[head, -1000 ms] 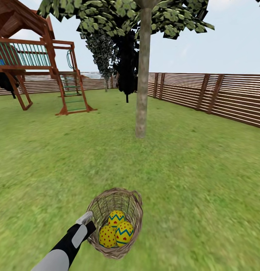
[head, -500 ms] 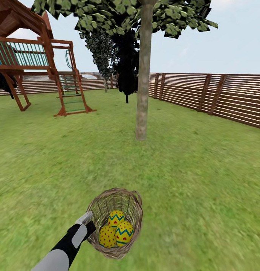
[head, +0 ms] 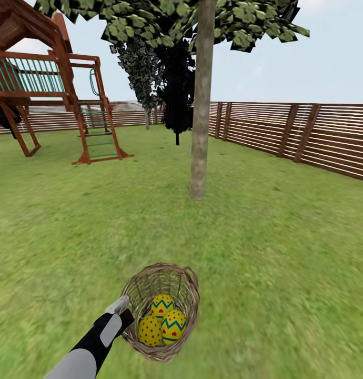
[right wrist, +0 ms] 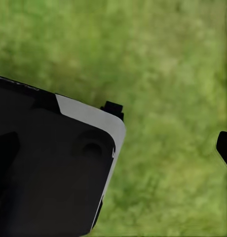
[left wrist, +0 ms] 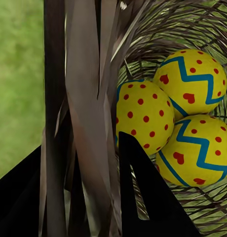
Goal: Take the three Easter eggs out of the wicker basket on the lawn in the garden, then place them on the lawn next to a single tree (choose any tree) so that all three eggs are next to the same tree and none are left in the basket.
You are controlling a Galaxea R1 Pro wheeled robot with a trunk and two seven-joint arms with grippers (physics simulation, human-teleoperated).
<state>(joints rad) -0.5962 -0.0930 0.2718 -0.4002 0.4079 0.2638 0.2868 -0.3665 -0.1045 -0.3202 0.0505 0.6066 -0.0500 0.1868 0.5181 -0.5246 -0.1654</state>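
The left gripper is clamping the rim of the wicker basket, its fingers and the woven wall standing between it and the three Easter eggs, which are lying packed against each other with the basket's mouth open above them. Open lawn is stretching from the basket to the tree, whose trunk is the only thing rising there. The play set and fence are standing well apart at the edges.
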